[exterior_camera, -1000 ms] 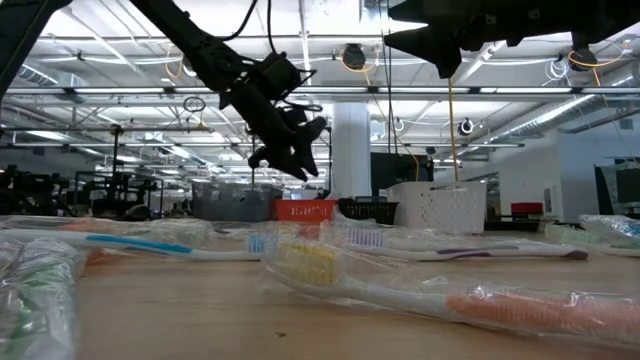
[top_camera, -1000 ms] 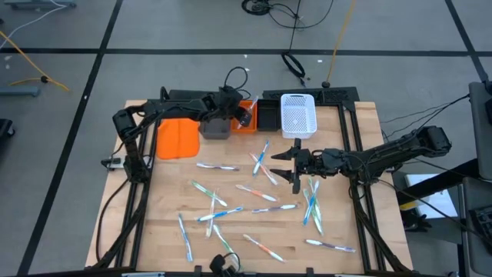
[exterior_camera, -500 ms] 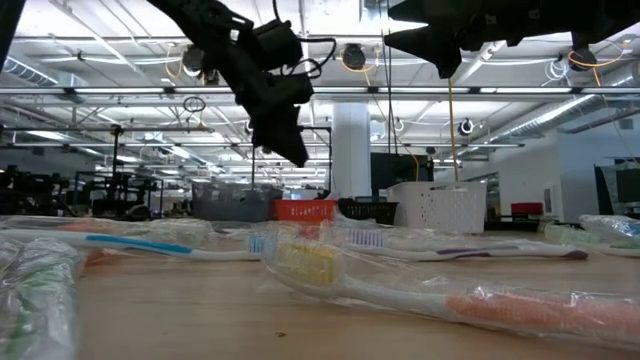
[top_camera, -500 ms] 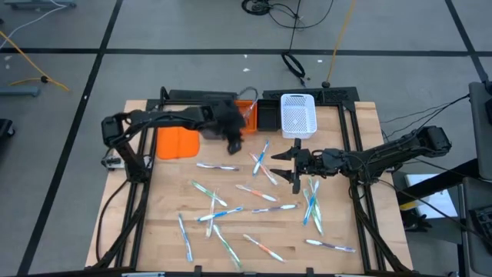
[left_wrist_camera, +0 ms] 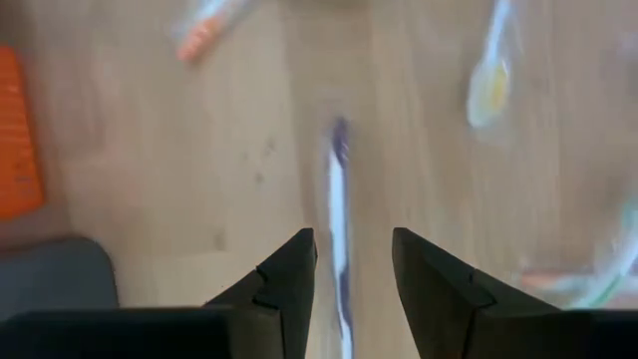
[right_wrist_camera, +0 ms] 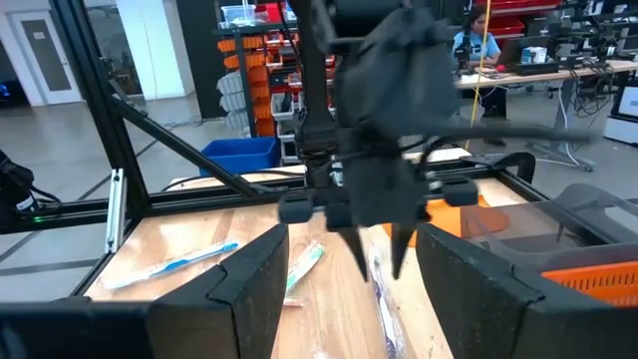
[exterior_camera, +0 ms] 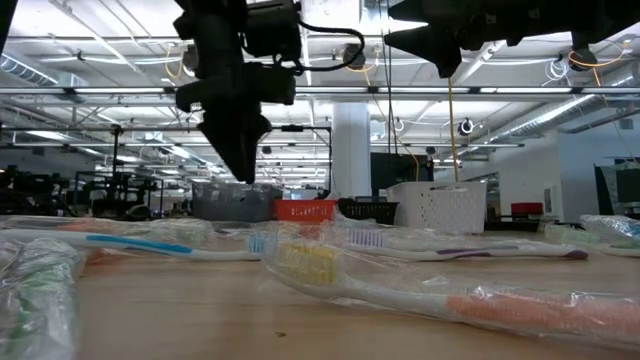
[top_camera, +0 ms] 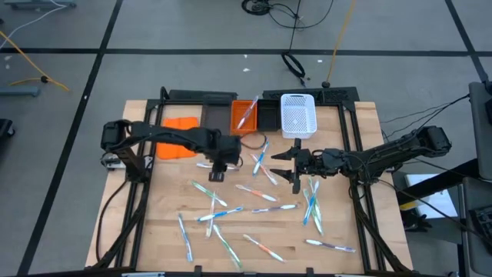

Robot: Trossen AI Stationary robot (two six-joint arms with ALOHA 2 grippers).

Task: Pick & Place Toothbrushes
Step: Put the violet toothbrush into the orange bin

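Several toothbrushes (top_camera: pixel 254 192) lie scattered on the wooden table, and one lies in the orange bin (top_camera: pixel 252 127) at the far edge. My left gripper (top_camera: pixel 217 172) hangs open left of the table's middle, pointing down. A white and purple toothbrush (left_wrist_camera: pixel 339 199) lies on the wood below the gap between its fingers (left_wrist_camera: pixel 289 269). From table height, this gripper (exterior_camera: pixel 240 165) shows clear of the table. My right gripper (top_camera: pixel 288 163) is held level right of centre, pointing toward the left arm, open and with nothing between its fingers (right_wrist_camera: pixel 249 279).
A grey bin (top_camera: pixel 217 115), a black bin (top_camera: pixel 269 117) and a white mesh bin (top_camera: pixel 298 115) stand in a row with the orange one at the far edge. An orange flat piece (top_camera: pixel 173 146) lies at the far left. Dark frame rails (top_camera: pixel 138 192) run along both sides.
My left gripper has swung from over the bins at the far edge toward the near edge, out over the scattered toothbrushes. It has tipped from slanting to pointing down and has rolled about its own axis. Its fingers have kept the same gap.
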